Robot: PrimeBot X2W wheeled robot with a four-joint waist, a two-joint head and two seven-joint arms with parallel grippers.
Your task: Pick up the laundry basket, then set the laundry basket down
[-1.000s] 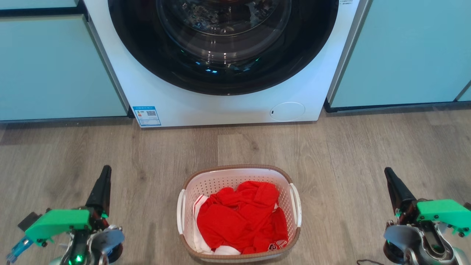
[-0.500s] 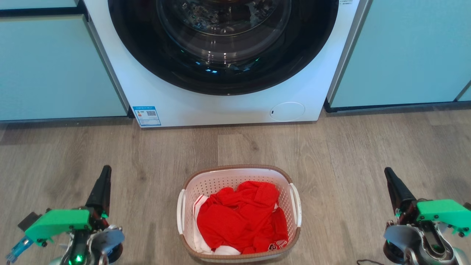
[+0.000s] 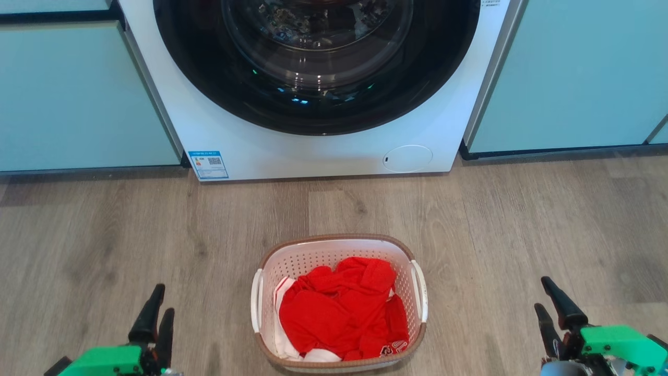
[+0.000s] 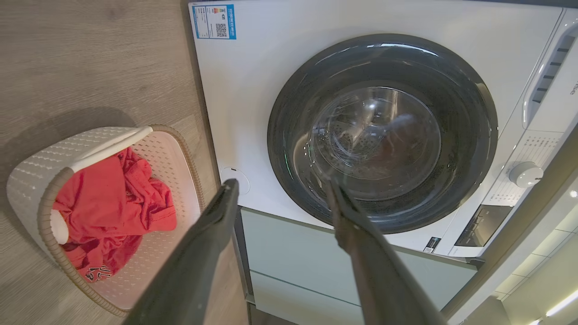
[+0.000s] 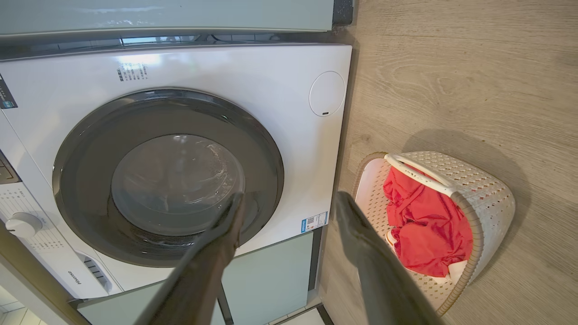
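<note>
head looks down; wrists face washer (image 4: 253,90); all share basket (image 3: 313,255)

on my feed, the left gripper (image 3: 163,299) carries two long black fingers (image 3: 147,321), each tapering from a broad root to a narrow, rounded tip. they seat in a bright green moulded housing (image 3: 107,360) with flat faces and bevelled edges. the right gripper (image 3: 543,293) is built the same way, with black tapered fingers on a green block. in the wrist views i see the finger surfaces as matt dark grey, smooth and unmarked.
</note>
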